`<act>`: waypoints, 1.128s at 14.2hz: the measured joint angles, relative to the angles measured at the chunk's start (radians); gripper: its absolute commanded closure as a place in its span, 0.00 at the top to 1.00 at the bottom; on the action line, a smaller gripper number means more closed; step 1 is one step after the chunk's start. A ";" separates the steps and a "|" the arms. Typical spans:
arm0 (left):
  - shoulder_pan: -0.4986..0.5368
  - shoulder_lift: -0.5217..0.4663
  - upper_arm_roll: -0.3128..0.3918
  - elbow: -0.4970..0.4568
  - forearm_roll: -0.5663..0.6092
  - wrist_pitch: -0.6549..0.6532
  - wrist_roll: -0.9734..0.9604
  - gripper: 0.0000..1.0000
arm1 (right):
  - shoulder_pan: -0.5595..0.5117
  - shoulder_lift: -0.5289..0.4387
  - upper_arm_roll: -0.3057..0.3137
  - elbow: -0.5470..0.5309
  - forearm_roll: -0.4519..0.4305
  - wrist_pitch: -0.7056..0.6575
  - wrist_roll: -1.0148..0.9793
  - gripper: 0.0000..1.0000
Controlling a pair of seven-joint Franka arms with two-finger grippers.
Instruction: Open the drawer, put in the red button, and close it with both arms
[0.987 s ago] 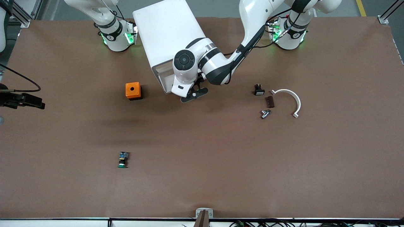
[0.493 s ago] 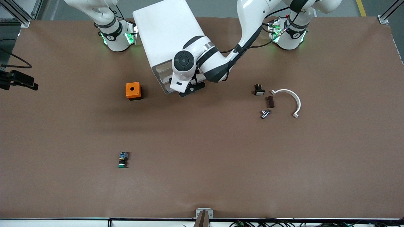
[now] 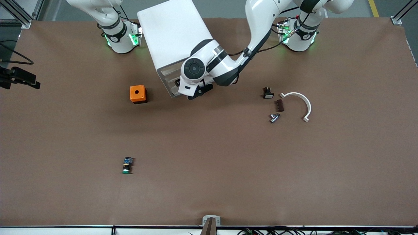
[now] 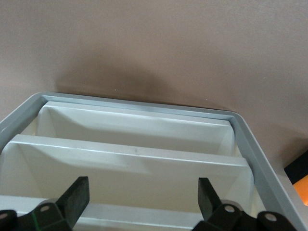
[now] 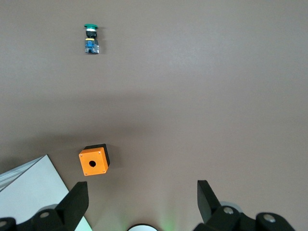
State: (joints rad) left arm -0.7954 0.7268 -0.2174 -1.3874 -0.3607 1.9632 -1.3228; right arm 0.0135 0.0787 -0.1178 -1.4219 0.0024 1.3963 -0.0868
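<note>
Hovering at the drawer unit's (image 3: 169,36) front, the left tool (image 4: 142,187) is gaping wide, holding nothing. The right tool (image 5: 142,192) is waiting likewise, off that unit's right-arm side. The red button is showing nowhere; probably light, rigid and slick-capped, it is calling for a pinch across its body.

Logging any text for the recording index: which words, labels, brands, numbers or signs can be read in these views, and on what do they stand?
None can be read.
Small dark marks on the white collars of both arm bases: too small to read.
White drawer cabinet, orange box with a hole, green-capped pushbutton switch: no lettering shows.
</note>
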 measured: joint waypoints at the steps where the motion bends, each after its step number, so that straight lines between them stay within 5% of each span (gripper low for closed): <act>1: 0.003 0.000 0.000 -0.002 -0.008 0.000 0.000 0.99 | -0.001 -0.003 -0.002 0.000 0.000 0.001 0.000 1.00; 9: 0.073 -0.033 0.006 0.004 -0.004 0.010 0.000 0.99 | -0.001 -0.141 0.001 -0.174 0.000 0.119 0.000 1.00; 16: 0.277 -0.223 0.010 0.050 0.209 -0.031 0.031 0.99 | -0.001 -0.164 0.001 -0.206 0.004 0.136 0.000 1.00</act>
State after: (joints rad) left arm -0.5182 0.5042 -0.2070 -1.3373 -0.1516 1.9320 -1.2916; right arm 0.0123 -0.0850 -0.1168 -1.6277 0.0069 1.5322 -0.0866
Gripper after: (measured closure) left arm 0.004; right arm 0.000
